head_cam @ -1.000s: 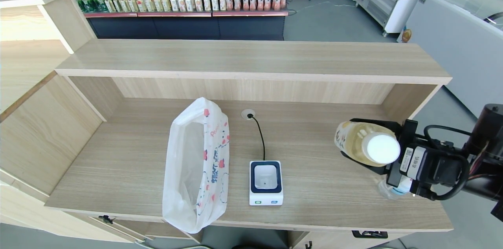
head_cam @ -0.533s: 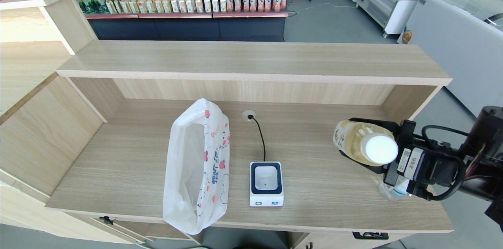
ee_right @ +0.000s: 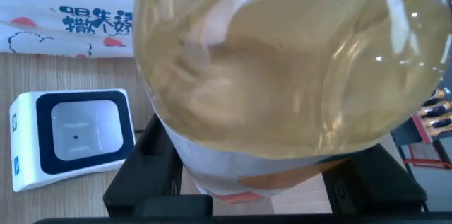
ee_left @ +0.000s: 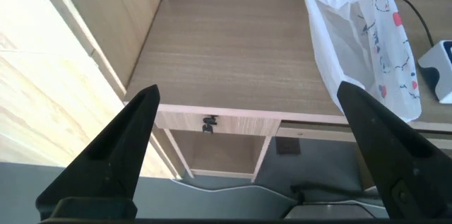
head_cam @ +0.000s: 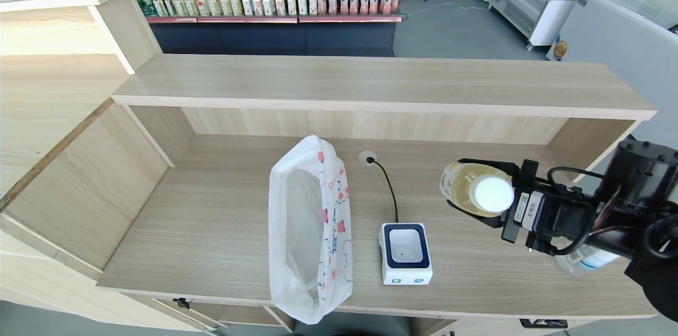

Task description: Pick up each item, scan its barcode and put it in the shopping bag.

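My right gripper [head_cam: 469, 191] is shut on a bottle of yellow tea [head_cam: 466, 187] with a white cap, held roughly upright above the counter, to the right of the scanner [head_cam: 405, 253]. In the right wrist view the bottle [ee_right: 282, 61] is to the right of the white and blue scanner [ee_right: 70, 136], with the bag [ee_right: 70, 5] beyond. The white shopping bag [head_cam: 310, 230] with red prints stands open just left of the scanner. My left gripper [ee_left: 247, 153] is open, above and in front of the counter's front left edge, holding nothing.
A clear bottle [head_cam: 582, 263] lies on the counter [head_cam: 212, 219] under my right arm. A black cable [head_cam: 389, 193] runs from the scanner to a hole near the back wall. A raised shelf [head_cam: 371, 81] borders the counter behind, with side walls left and right.
The head camera has turned, shifting the whole picture right. My right gripper has carried the tea bottle leftward, closer to the scanner.
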Motion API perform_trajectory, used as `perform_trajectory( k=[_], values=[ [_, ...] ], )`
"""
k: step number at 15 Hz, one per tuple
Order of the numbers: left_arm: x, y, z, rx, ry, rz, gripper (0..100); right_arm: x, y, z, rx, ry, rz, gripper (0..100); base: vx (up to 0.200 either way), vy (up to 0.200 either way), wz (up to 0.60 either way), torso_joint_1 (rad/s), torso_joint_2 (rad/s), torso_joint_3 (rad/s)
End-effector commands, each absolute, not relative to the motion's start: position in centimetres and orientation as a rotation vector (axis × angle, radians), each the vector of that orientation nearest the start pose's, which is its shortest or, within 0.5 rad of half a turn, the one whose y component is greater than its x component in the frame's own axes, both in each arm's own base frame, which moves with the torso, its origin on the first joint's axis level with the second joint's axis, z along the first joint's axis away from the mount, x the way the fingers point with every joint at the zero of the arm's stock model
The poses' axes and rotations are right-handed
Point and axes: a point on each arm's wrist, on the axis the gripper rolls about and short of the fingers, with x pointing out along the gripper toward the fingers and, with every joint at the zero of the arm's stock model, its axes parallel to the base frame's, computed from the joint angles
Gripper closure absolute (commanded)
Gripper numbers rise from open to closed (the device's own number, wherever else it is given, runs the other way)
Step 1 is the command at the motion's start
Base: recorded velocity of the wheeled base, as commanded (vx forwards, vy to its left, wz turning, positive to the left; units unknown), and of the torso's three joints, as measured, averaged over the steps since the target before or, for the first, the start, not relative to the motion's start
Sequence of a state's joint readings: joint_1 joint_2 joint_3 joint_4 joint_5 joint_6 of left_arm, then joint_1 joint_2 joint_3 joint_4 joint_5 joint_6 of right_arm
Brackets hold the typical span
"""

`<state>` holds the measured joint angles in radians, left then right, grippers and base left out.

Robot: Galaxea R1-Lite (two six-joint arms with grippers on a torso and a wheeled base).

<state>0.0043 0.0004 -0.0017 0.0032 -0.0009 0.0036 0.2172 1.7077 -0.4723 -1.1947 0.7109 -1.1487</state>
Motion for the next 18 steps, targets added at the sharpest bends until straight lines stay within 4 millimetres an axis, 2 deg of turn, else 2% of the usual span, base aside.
perform_trajectory(
  k=[1,3,6,12,14,18],
  values=[
    [-2.3,0.0,7.6,0.005,0.002,0.005,0,27.4,6.6,13.7,-1.045,-0.445,0.841,100,0.0,0.0,0.0,0.0,0.0,0.0],
    [-2.3,0.0,7.6,0.005,0.002,0.005,0,28.4,5.8,12.6,-1.04,-0.438,0.835,100,0.0,0.0,0.0,0.0,0.0,0.0],
    [-2.3,0.0,7.6,0.005,0.002,0.003,0,28.7,5.3,11.0,-0.99,-0.373,0.864,100,0.0,0.0,0.0,0.0,0.0,0.0],
    [-2.3,0.0,7.6,0.005,0.002,0.005,0,29.4,5.5,8.2,-0.957,-0.334,0.944,100,0.0,0.0,0.0,0.0,0.0,0.0],
    [-2.3,0.0,7.6,0.005,0.002,0.003,0,30.5,5.3,6.8,-0.991,-0.375,0.976,100,0.0,0.0,0.0,0.0,0.0,0.0],
    [-2.3,0.0,7.6,0.005,0.002,0.005,0,31.3,5.4,5.5,-0.983,-0.379,1.012,100,0.0,0.0,0.0,0.0,0.0,0.0]
  ],
)
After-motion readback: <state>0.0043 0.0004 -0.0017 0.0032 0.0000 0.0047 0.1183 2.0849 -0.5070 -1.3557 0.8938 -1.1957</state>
